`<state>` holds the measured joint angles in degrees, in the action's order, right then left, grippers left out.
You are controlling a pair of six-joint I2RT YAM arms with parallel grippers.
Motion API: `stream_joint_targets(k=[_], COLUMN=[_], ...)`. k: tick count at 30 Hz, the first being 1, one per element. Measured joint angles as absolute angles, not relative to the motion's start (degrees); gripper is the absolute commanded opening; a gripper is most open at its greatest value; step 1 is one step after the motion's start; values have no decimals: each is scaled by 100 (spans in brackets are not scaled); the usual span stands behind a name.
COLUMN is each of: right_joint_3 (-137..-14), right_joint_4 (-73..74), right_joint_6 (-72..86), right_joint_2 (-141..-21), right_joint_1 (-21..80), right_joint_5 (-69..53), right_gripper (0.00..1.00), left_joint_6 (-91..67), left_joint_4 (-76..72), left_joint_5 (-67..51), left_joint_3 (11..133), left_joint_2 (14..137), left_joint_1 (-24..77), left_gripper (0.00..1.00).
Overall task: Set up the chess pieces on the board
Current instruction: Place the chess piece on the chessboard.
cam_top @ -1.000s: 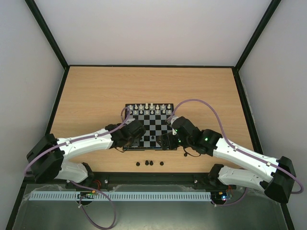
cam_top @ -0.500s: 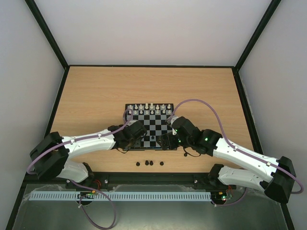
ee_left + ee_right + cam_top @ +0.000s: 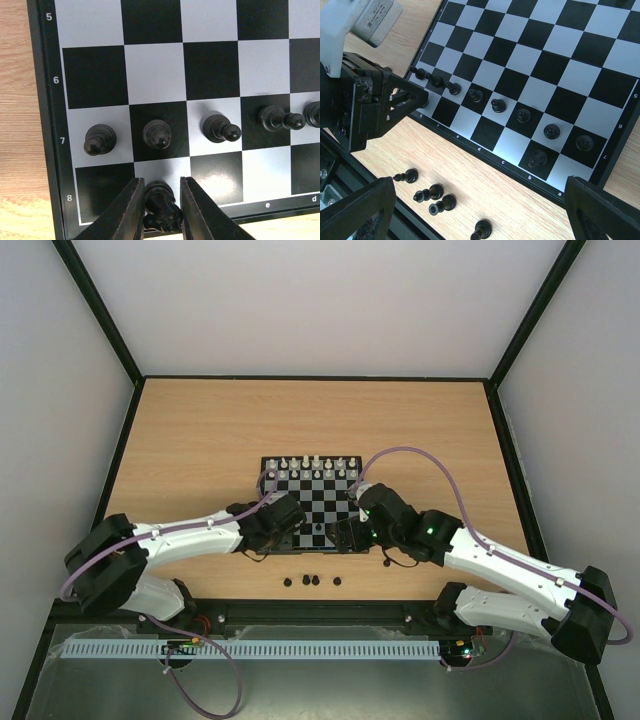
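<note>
The board (image 3: pixel 155 70) fills the left wrist view. My left gripper (image 3: pixel 160 181) is shut on a black knight (image 3: pixel 160 200) that stands on a white square of row 8, near the board's corner. Several black pawns (image 3: pixel 156 134) stand in row 7 just beyond it. Seen from above, this gripper (image 3: pixel 288 527) is at the near left of the board (image 3: pixel 318 495). My right gripper (image 3: pixel 480 210) is open wide with nothing in it, above the table beside the board's near edge (image 3: pixel 485 150). Another black knight (image 3: pixel 537 159) stands on row 8. White pieces (image 3: pixel 310 462) line the far rows.
Several loose black pieces (image 3: pixel 431 192) lie on the wooden table between the board and the arms' bases, also seen from above as black pieces (image 3: pixel 313 581). The left gripper's fingers (image 3: pixel 415 100) reach over the board's near edge in the right wrist view. Walls enclose the table.
The left arm's rear links have shifted slightly to the right while its gripper stays over the board's near left corner. The right arm has not moved.
</note>
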<state>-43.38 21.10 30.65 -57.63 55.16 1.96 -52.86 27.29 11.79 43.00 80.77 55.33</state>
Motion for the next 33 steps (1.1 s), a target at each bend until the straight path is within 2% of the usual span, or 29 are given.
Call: stream_joint_targets(k=[13, 19, 28, 31, 33], right_joint_3=[-4320, -4316, -4287, -4287, -4287], right_joint_4=[2108, 2108, 2108, 2108, 2106], right_joint_6=[3065, 3065, 3065, 3070, 3074], right_joint_2=[-5763, -5763, -5763, -5763, -5763], right_joint_1=[5516, 5516, 5516, 5516, 5516], right_joint_5=[191, 169, 156, 154, 154], right_gripper=[93, 93, 94, 100, 99], left_joint_6=[-5286, -5286, -5290, -5297, -5308], left_joint_4=[2598, 2598, 2705, 2917, 3055], left_joint_5=[1138, 1144, 1227, 1308, 1396], left_joint_3=[4300, 4300, 4320, 4412, 4517], left_joint_2=[8158, 8158, 8101, 7883, 7568], left_joint_1=[5564, 5566, 5590, 5642, 5693], left_gripper=[23, 38, 39, 45, 48])
